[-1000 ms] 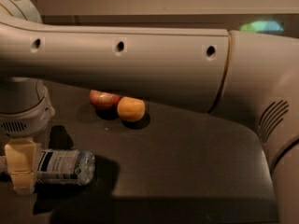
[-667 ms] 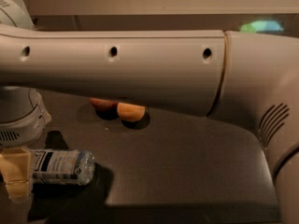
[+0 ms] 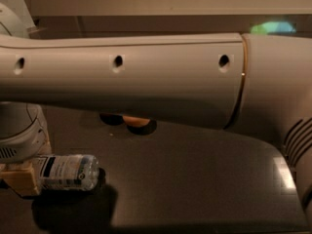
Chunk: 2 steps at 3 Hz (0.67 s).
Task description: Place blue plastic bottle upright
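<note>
The blue plastic bottle (image 3: 68, 172) lies on its side at the lower left, ribbed base to the right, label with a dark panel facing me. Its cap end is hidden behind a tan finger (image 3: 19, 179). My gripper (image 3: 30, 177) is at the left edge under the round wrist, closing on the bottle's cap end. The bottle rests on the dark table (image 3: 195, 179), with a broad shadow below it.
My thick arm (image 3: 146, 82) crosses the whole view and hides the back of the table. An orange fruit (image 3: 135, 122) and a dark shadow beside it peek out under the arm. The table's right edge runs near the arm's base.
The arm now sits lower in view and covers most of the two fruits. The gripper and bottle have stayed at the lower left, and the shadow under the bottle has grown.
</note>
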### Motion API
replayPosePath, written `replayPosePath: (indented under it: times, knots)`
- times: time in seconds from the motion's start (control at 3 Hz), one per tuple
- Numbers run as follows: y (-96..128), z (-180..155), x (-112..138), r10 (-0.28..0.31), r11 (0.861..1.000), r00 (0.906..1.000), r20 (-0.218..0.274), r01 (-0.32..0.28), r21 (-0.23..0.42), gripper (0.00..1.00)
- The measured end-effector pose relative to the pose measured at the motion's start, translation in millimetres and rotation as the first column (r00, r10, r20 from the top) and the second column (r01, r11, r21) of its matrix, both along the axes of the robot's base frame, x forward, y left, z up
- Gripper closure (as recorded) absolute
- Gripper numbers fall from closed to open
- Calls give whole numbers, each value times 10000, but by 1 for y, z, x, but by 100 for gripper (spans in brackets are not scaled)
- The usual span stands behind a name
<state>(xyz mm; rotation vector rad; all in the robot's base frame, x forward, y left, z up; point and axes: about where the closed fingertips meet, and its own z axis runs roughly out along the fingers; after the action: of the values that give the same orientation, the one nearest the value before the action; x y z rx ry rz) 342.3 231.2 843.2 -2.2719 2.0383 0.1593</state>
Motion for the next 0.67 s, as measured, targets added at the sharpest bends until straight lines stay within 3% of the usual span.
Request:
replayPosePath:
  times: [0.33,0.67]
  knots:
    - [-6,-1,2,-124,9999,9999,-22,124,32,68]
    - [-11,10,8,-141,9982,9998,-168,150,583,90]
